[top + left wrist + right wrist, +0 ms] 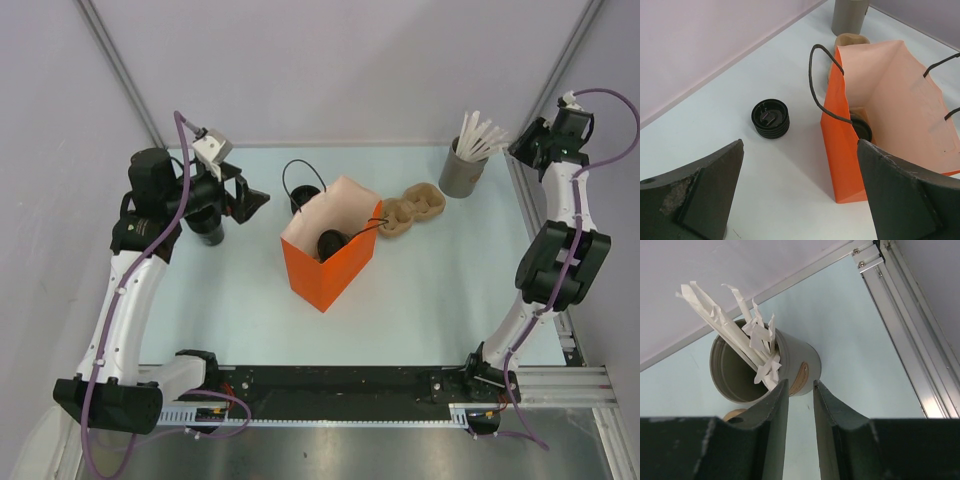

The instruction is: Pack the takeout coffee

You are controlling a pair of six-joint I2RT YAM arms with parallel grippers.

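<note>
Left fingers (pixel 250 195) spread wide, holding nothing, hovering over the tabletop (pixel 440 290) left of the orange bag (pixel 330 270). Lidless black cups (pixel 770 118) stand on the tabletop beside the bag. The takeout coffee (pixel 330 243) is inside the bag, black lid showing. I think it rests on the bottom, but the view in is poor. Right of the bag I see a cardboard cup carrier (pixel 412 208), then the grey tub (pixel 765 370) of white sticks. Right fingers (pixel 801 386) hang above that tub, a narrow gap between them, gripping nothing.

A grey tub (pixel 460 180) of white paper sticks (pixel 482 135) stands at 2 o'clock on the table (pixel 440 295). A brown pulp cup carrier (pixel 412 210) lies at the tub's 8 o'clock, and nested black cups (pixel 770 118) sit at its 9 o'clock.
</note>
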